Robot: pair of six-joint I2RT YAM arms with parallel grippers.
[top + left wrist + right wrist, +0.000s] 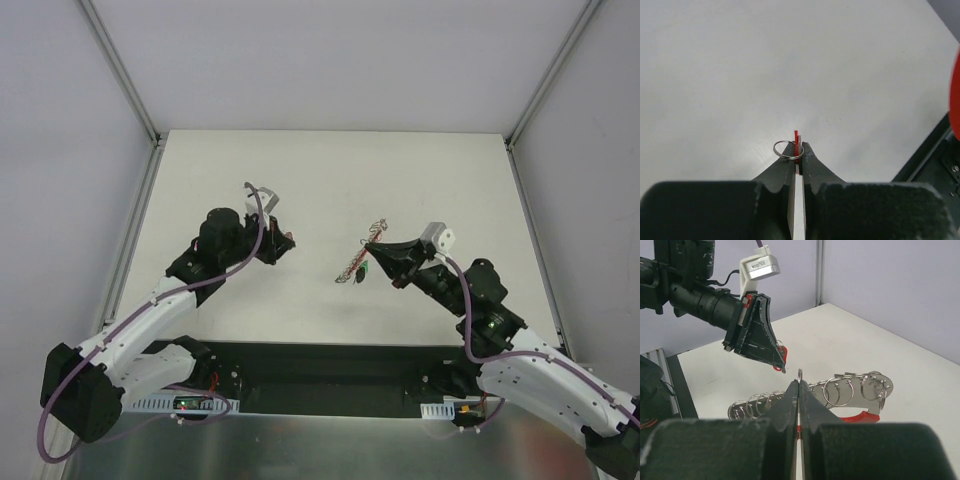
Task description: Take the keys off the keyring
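The keys (880, 386) fan along the red keyring (860, 416) at mid-table (300, 170), the right gripper (799, 381) pinched shut on one thin ring (800, 373), seemingly anchoring the bunch, while the left gripper (800, 148), held well apart, clamps a small ring (784, 158) with a red bit.

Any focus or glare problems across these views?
Top external: even diffuse light, soft shadows, no glare; the keys are tiny. Left wrist: the small ring and red tab are sharp, the base of the left tool and a red blob at the right edge are blurred. Right wrist: keys sharp, right tool dark and soft.
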